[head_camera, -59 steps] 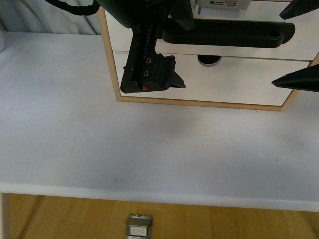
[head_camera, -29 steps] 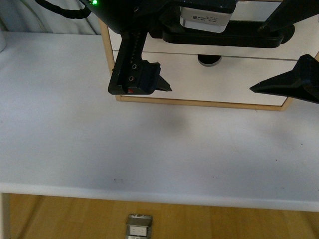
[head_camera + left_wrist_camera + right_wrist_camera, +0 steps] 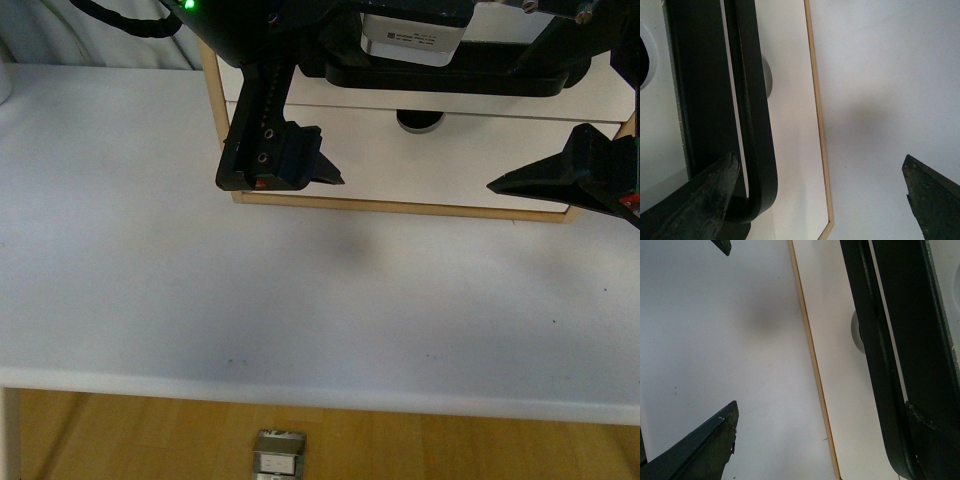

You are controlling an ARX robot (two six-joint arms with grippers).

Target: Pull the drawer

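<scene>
The drawer (image 3: pixel 610 100) sits at the upper centre and right of the front view. It is the top front of a small cabinet with a light wood frame (image 3: pixel 400 206). Its face is white, and a long black bar handle (image 3: pixel 450 78) with rounded ends runs nearly its full width. A half-round notch (image 3: pixel 420 120) shows at the seam just below the handle, above a plain white front (image 3: pixel 450 165). How far the drawer stands out from the frame cannot be told.

The left gripper (image 3: pixel 819 160) is spread wide. One finger (image 3: pixel 710 200) lies against the curved end of the handle, and the other (image 3: pixel 935 200) hangs well apart over the counter (image 3: pixel 200 300). The right gripper (image 3: pixel 822 407) is likewise spread. One finger (image 3: pixel 927 435) is at the handle's far end, in the lower right of its wrist view, and the other (image 3: pixel 705 445) is over bare counter.

The cabinet's wood bottom edge rests on the counter. From there the white surface runs broad and flat down to the counter's front edge, low in the front view, with wood floor below it.
</scene>
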